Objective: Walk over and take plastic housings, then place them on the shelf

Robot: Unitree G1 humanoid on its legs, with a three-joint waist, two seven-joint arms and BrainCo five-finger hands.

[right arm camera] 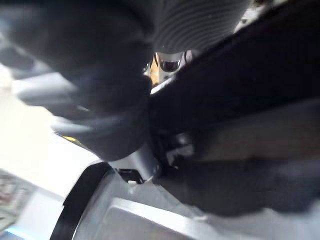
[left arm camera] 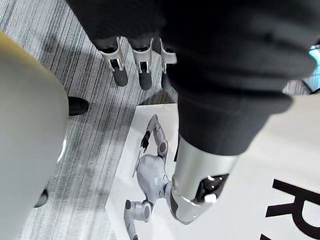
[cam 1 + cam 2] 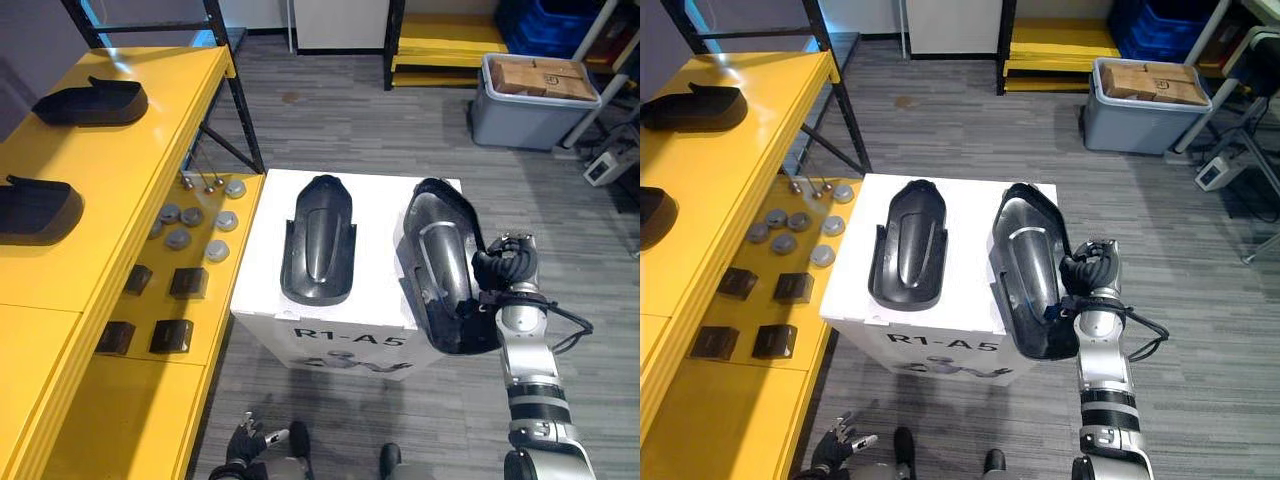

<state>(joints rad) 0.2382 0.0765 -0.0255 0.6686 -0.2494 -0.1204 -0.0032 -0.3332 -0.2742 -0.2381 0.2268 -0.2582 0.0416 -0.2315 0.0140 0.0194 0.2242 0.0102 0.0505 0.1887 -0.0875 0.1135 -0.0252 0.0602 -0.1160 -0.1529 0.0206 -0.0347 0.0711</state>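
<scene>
One black plastic housing sits on top of the white box (image 3: 262, 300); my right hand holds another, lifted off it.

Left housing (image 3: 318, 240): lying flat, long axis pointing away from me, narrow end far.

Right housing (image 3: 440, 265): roughly the same heading, slightly skewed, near end overhanging the box's near right corner.

Right hand (image 3: 505, 265): against the right housing's right edge. Its fingers are curled around that edge, mostly closed.

Left hand (image 3: 244, 444): hangs low by the box front, fingers (image 2: 119, 75) straight, slightly apart, holding nothing.

Two more housings (image 3: 90, 100) lie on the yellow shelf (image 3: 150, 160), to my left.
</scene>
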